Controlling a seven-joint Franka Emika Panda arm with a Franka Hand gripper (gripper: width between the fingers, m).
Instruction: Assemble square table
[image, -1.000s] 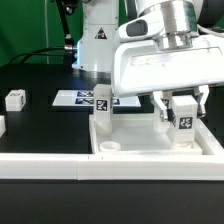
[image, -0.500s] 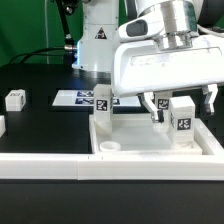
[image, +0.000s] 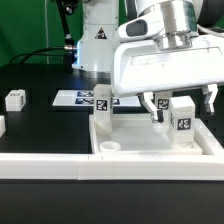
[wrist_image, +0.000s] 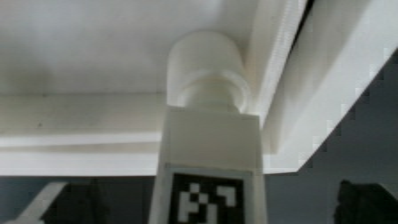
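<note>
The gripper (image: 182, 106) is held spread around an upright leg (image: 184, 121), with both fingers clear of its sides. The leg stands at a corner of the top (image: 140, 133), at the exterior view's right. If it is only loosely seated, it could be tipped or pulled askew by an off-centre closing.

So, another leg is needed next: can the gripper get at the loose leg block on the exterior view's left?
Probably yes. The loose leg block lies on the black table with nothing over it. The gripper, jaws open either side of the upright leg, would need to lift clear first.
</note>
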